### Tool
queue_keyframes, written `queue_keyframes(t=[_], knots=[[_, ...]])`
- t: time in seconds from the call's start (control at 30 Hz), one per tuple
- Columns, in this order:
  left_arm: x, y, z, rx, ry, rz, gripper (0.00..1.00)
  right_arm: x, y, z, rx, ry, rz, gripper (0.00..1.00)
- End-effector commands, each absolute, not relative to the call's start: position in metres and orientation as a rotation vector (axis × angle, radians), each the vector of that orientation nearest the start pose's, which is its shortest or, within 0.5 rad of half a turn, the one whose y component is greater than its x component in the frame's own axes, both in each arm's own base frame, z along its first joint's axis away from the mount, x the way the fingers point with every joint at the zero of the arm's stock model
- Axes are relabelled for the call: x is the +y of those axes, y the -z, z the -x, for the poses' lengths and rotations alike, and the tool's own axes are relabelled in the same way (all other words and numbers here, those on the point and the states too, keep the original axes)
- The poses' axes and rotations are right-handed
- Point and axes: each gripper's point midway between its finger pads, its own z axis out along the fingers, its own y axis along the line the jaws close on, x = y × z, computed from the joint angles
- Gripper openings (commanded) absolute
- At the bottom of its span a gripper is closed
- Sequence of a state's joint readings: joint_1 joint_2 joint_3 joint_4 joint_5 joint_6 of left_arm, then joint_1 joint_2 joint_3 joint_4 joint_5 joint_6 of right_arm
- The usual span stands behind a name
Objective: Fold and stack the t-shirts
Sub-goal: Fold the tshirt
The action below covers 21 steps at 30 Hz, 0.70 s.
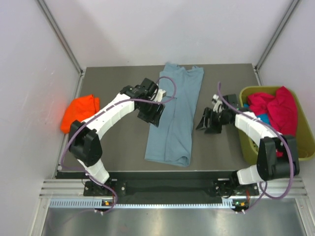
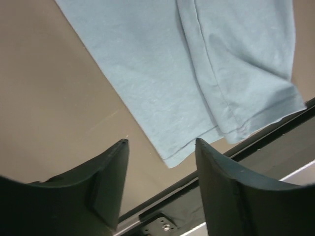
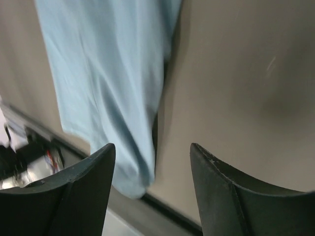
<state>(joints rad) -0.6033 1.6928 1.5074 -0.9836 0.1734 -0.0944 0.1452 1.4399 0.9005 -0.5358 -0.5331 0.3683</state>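
Note:
A dusty grey-blue t-shirt (image 1: 174,115) lies folded lengthwise into a long strip down the middle of the table; it also shows in the left wrist view (image 2: 197,69) and the right wrist view (image 3: 108,78). My left gripper (image 1: 150,117) is open and empty above the strip's left edge. My right gripper (image 1: 206,125) is open and empty over bare table to the right of the strip. A folded orange-red t-shirt (image 1: 78,112) lies at the table's left edge. A crimson-pink t-shirt (image 1: 278,109) lies heaped in the bin, with a bit of teal t-shirt (image 1: 264,119) under it.
An olive-green plastic bin (image 1: 307,142) stands at the right edge of the table. The dark table (image 1: 118,142) ends in a black front rail near the arm bases. White walls enclose the sides and back.

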Motion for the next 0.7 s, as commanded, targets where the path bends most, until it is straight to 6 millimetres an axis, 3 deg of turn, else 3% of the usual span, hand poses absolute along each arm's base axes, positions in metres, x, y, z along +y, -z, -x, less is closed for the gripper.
queue_keyframes(t=[0.0, 0.07, 0.13, 0.3, 0.33, 0.47, 0.57, 0.67], knots=[[-0.250, -0.158, -0.293, 2.644, 0.549, -0.660, 0.59, 0.165, -0.113, -0.257, 2.579, -0.959, 0.019, 0.61], [-0.254, -0.155, -0.295, 2.674, 0.595, -0.645, 0.56, 0.170, -0.101, -0.239, 2.621, -0.969, 0.052, 0.61], [-0.265, -0.145, -0.283, 2.734, 0.707, -0.667, 0.58, 0.170, -0.094, -0.231, 2.648, -0.958, 0.062, 0.61], [-0.273, -0.118, -0.246, 2.903, 0.906, -0.614, 0.59, 0.172, -0.091, -0.233, 2.642, -0.951, 0.050, 0.60], [-0.280, -0.113, -0.232, 2.943, 1.031, -0.606, 0.57, 0.172, -0.090, -0.233, 2.642, -0.948, 0.041, 0.59], [-0.298, -0.104, -0.213, 3.011, 1.235, -0.518, 0.37, 0.181, -0.087, -0.223, 2.658, -0.956, 0.086, 0.56], [-0.308, -0.097, -0.207, 3.035, 1.246, -0.565, 0.37, 0.187, -0.080, -0.208, 2.697, -0.948, 0.151, 0.54], [-0.315, -0.091, -0.200, 3.082, 1.278, -0.547, 0.44, 0.192, -0.078, -0.201, 2.707, -0.956, 0.187, 0.54]])
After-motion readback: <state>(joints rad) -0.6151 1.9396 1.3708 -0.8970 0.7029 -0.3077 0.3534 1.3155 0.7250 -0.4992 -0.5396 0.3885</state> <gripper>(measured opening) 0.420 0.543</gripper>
